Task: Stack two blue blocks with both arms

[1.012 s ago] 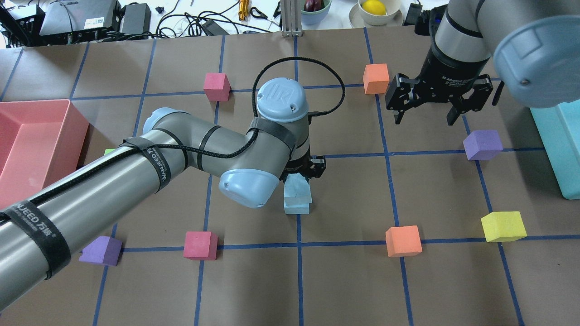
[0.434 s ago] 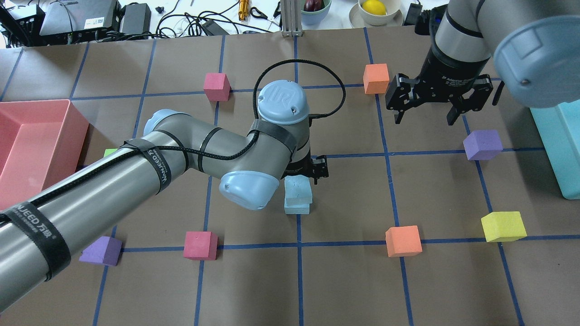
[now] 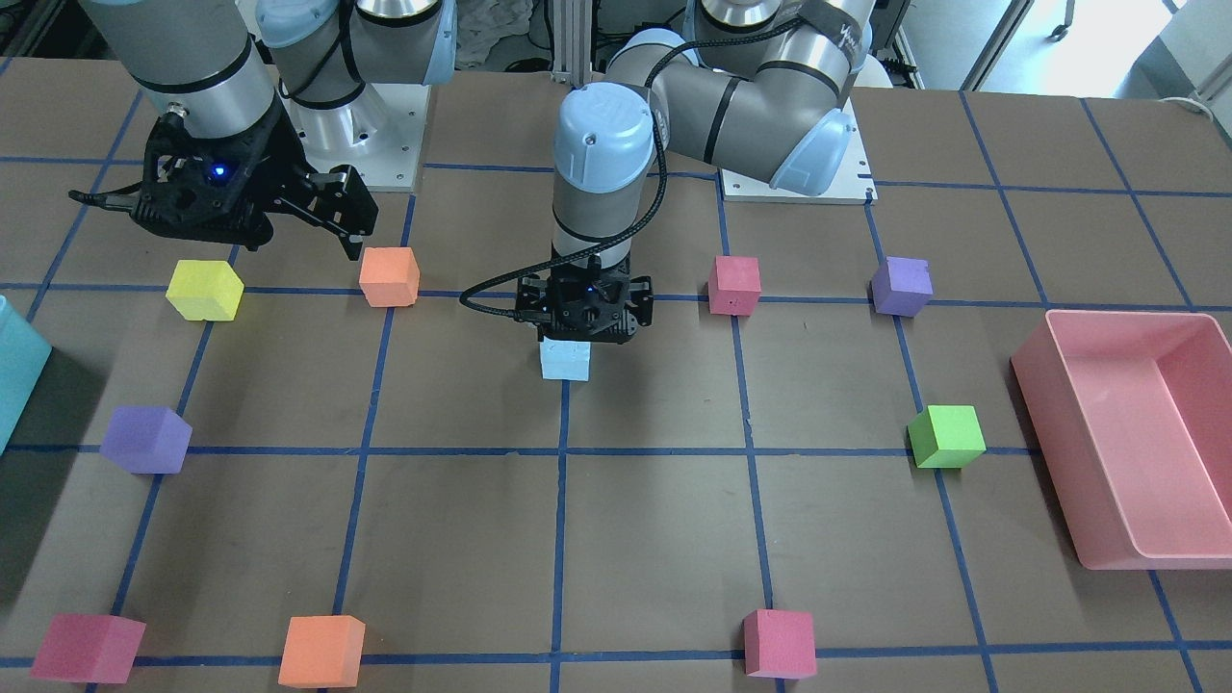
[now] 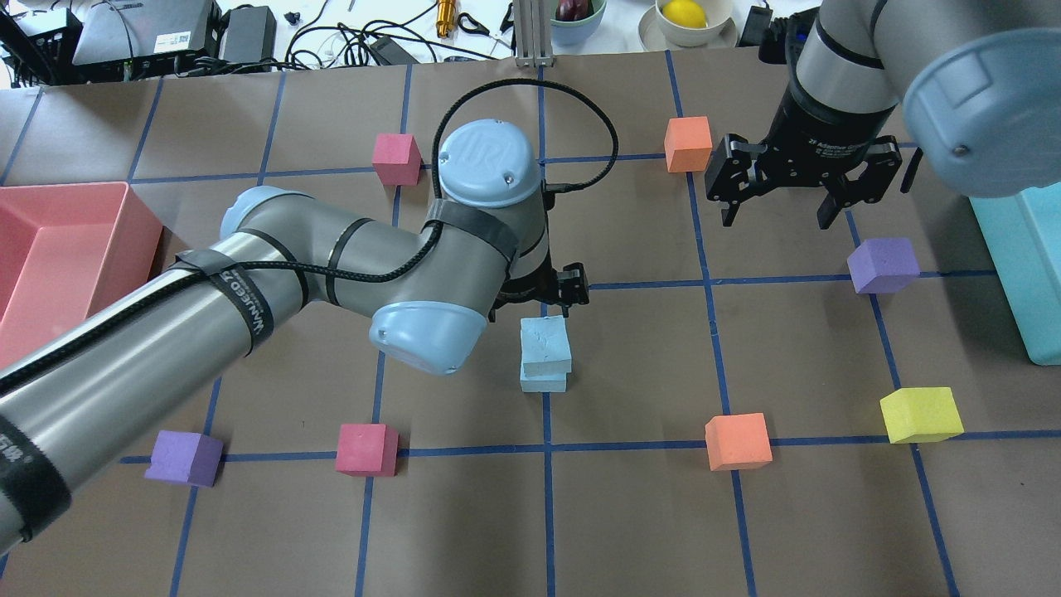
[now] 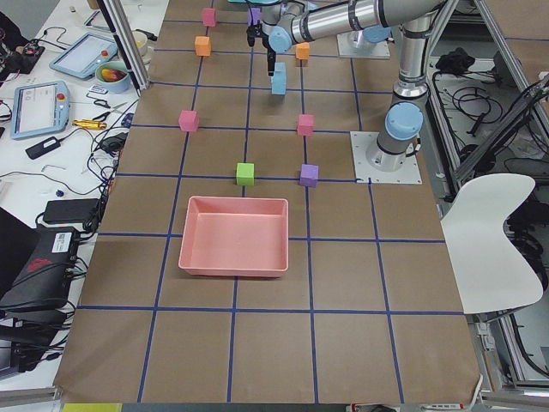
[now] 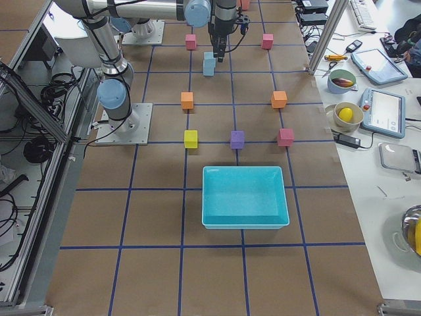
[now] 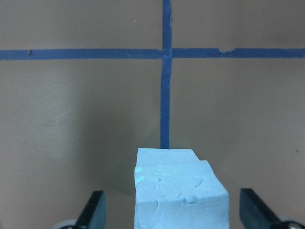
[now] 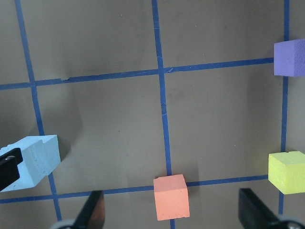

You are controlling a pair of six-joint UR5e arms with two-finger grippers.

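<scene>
Two pale blue blocks stand stacked near the table's middle, the top one (image 4: pixel 545 345) slightly askew on the bottom one (image 4: pixel 543 382). The stack also shows in the front view (image 3: pixel 565 363). My left gripper (image 3: pixel 584 335) hovers just above the stack, open and empty. In the left wrist view the top block (image 7: pixel 178 198) lies between the wide-apart fingers (image 7: pixel 93 213) and touches neither; the lower block's edge (image 7: pixel 167 154) peeks out beyond it. My right gripper (image 4: pixel 779 220) is open and empty, raised over the far right of the table, well away from the stack.
A pink bin (image 4: pixel 66 249) stands at the left and a teal bin (image 4: pixel 1028 274) at the right. Loose cubes lie around: orange (image 4: pixel 738 441), yellow (image 4: pixel 920 413), purple (image 4: pixel 883 265), orange (image 4: pixel 688 143), red (image 4: pixel 365 448), red (image 4: pixel 396 157), red, purple (image 4: pixel 184 458), green (image 3: pixel 947 435).
My left gripper has let go of the top blue block, risen and drawn back from the stack. The block stays on the lower one. The right arm has not moved.
</scene>
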